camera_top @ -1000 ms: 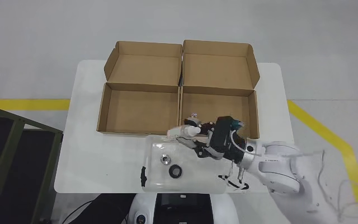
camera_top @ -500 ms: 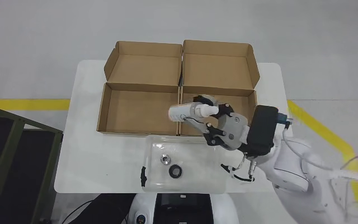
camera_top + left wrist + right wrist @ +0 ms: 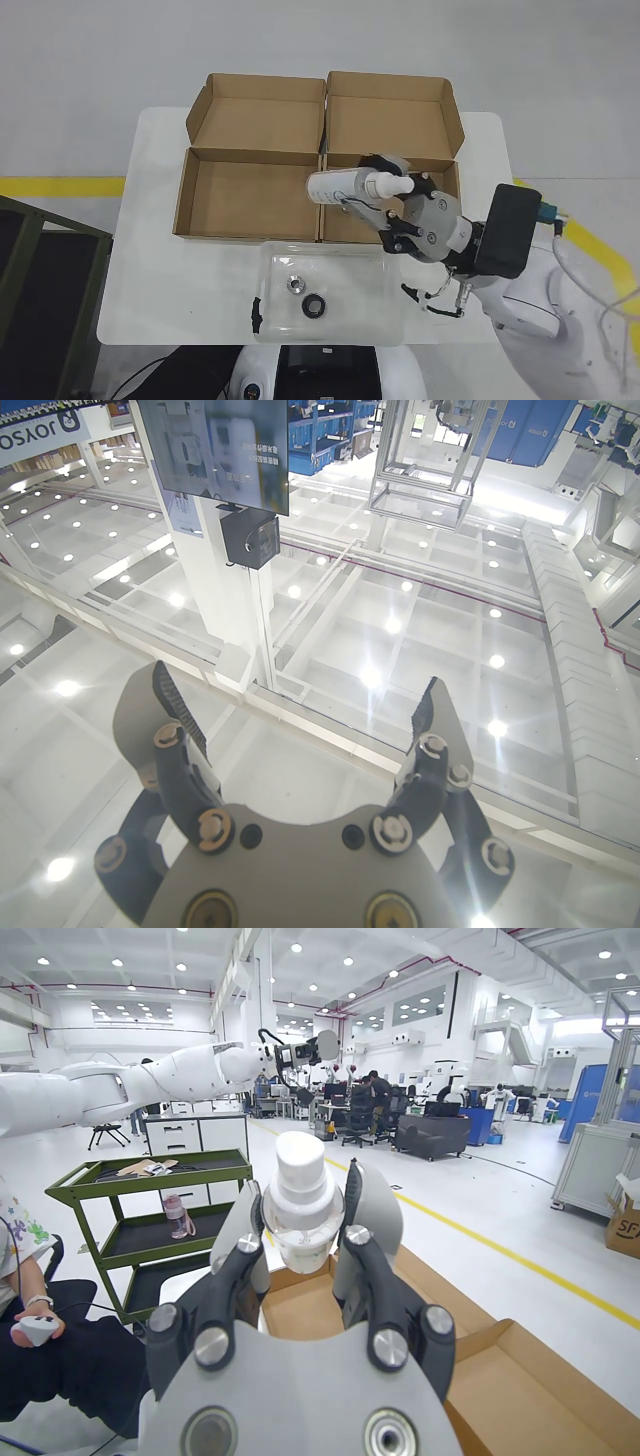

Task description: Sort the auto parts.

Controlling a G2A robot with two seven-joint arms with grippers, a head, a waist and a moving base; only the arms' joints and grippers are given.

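**Top view.** The right gripper (image 3: 380, 192) is clamped on a white bottle (image 3: 345, 185) and holds it level in the air. The bottle's base points to 9 o'clock and its cap to 3 o'clock. From above, the bottle lies across the seam between the left box (image 3: 245, 200) and the right box (image 3: 390, 125), both at 12 o'clock on the table (image 3: 170, 260). The tray (image 3: 265, 262) at 6 o'clock holds a metal ring (image 3: 294, 283) and a black ring (image 3: 316, 305).

**Right wrist view.** The fingers (image 3: 367, 1208) grip the bottle (image 3: 301, 1215) at its shoulder, just under the cap, with a box floor (image 3: 505, 1378) below.

**Left wrist view.** The left gripper (image 3: 297, 685) is spread wide, holds nothing, and points at the ceiling.

**Step in hand (judged).** The bottle is being carried to a box for release; the frames do not show which box it belongs in.

- **Centre it:** bring the bottle fully over one floor, away from the shared wall, since a drop at the seam could catch the edge.
- **Lower first:** bring it down before spreading the fingers, because the round body will likely roll on landing.
- **Move slowly:** the grip sits near the cap, so the long body overhangs and may pivot if swung fast.
- **Set it lengthwise:** release with the bottle parallel to a box wall.
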